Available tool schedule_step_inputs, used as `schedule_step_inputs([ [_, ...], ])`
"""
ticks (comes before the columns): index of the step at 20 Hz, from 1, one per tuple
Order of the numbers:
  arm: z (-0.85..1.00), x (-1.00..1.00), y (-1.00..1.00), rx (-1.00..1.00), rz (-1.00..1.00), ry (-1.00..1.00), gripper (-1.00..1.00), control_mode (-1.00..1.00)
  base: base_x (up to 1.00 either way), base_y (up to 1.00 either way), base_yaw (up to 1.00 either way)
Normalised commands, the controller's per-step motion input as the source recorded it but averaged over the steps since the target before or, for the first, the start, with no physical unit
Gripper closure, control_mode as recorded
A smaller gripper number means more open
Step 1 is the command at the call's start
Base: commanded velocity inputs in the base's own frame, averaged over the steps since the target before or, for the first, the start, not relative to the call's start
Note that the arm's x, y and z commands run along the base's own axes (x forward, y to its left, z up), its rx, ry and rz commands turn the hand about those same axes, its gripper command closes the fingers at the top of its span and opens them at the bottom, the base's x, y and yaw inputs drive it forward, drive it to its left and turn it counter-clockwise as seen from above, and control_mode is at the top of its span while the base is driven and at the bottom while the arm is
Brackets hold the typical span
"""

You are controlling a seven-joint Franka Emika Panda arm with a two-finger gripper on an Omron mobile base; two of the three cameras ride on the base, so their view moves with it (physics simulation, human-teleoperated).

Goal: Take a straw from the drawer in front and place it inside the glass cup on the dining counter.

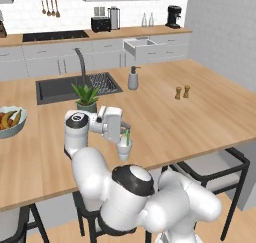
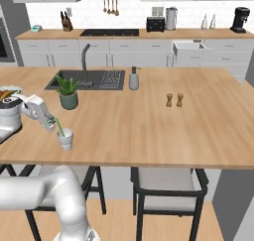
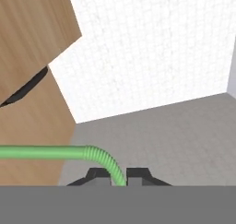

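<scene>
The pincer [image 2: 51, 124] pinches the green straw [image 2: 59, 126], whose lower end sits inside the glass cup [image 2: 65, 139] on the kitchen island [image 2: 149, 126], at five o'clock from the plant [image 2: 68, 91].

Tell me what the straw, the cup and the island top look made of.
Straw: likely glossy green plastic, given its ribbed bendy elbow. Glass cup: pale, whitish, faintly see-through, so frosted glass or plastic. Dining counter: light matte wood, judging by faint plank grain.

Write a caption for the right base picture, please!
Gripper holds the green straw, its lower end in the glass cup near the dining counter's front edge.
</scene>
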Motion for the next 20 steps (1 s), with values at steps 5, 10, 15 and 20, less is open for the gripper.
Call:
schedule_step_inputs([
  [5, 0.26, -0.2, 0.0, 0.01, 0.0, -0.01, 1.0, -1.0, 0.0, 0.0, 0.0],
  [10, 0.17, -0.17, 0.0, 0.0, 0.0, 0.0, 1.0, -1.0, 0.0, 0.0, 0.0],
  [15, -0.05, 0.05, 0.0, 0.0, 0.0, 0.0, 1.0, -1.0, 0.0, 0.0, 0.0],
  [20, -0.22, 0.21, 0.03, 0.0, 0.0, 0.0, 1.0, -1.0, 0.0, 0.0, 0.0],
])
